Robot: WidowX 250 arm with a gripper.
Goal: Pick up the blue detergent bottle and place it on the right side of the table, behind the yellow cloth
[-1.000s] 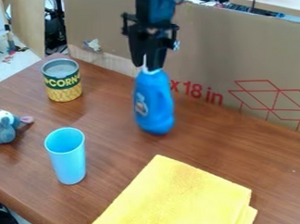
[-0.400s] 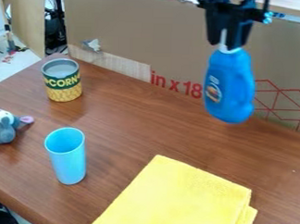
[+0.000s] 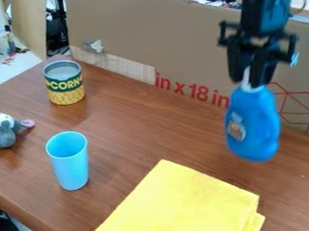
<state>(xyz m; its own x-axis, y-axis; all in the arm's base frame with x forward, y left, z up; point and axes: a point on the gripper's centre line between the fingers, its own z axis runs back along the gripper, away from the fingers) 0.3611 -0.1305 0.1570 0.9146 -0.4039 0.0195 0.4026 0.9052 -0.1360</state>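
The blue bottle (image 3: 254,123) is at the right side of the view, near the far edge of the brown table (image 3: 140,131). The black gripper (image 3: 250,83) has hold of it by its white top (image 3: 247,78). The two fingers are a little bit apart, just as wide as the white top between them, and they pinch it from both sides.

The bottle is almost straight up and down. Its long way runs from top to bottom, with the white top up and the fat bottom end down. It tips just a tiny bit, so the top is more to the left in the view than the bottom. Its round label (image 3: 236,127) looks out to the front and a bit to the left. I can't tell if the bottom touches the table.

I think this is the part where the bottle gets carried and put in a spot. The next move calls for a slow, soft way down, with the bottom flat on the wood before the grip lets go. If it goes down tipped, it could fall over.

The folded yellow cloth (image 3: 185,204) lies in front of the bottle, to the left. Farther left, the light blue cup (image 3: 70,164) stands up. The tin can (image 3: 64,83) stands behind the cup, and the gray soft toy (image 3: 3,133) sits near the left edge. The big cardboard (image 3: 166,46) is behind the table.
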